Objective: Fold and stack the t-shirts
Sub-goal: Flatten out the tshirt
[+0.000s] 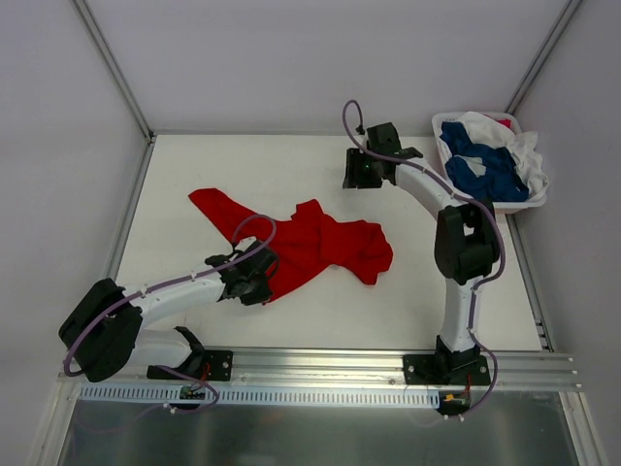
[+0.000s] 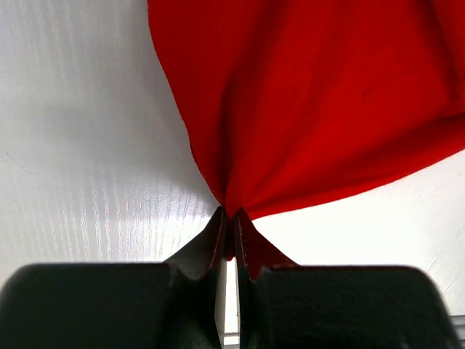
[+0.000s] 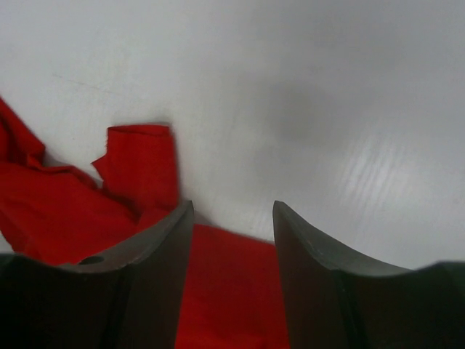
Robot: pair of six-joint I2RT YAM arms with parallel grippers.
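A bright red t-shirt (image 1: 320, 243) lies crumpled and spread across the middle of the white table. My left gripper (image 1: 250, 279) sits at its near left edge. In the left wrist view, that gripper (image 2: 232, 215) is shut on a pinched fold of the red t-shirt (image 2: 312, 94), and the cloth fans out from the tips. My right gripper (image 1: 358, 176) hovers at the far middle of the table, beyond the shirt. It is open (image 3: 232, 207) with nothing held, and the red t-shirt (image 3: 65, 218) shows beneath and beside its fingers. Dark blue (image 1: 490, 170) and white (image 1: 525, 150) t-shirts lie heaped in the basket.
A white plastic basket (image 1: 516, 207) stands at the far right corner of the table, against the right wall. Metal frame rails run along the table's sides and near edge (image 1: 340, 364). Both arm bases sit on that near rail.
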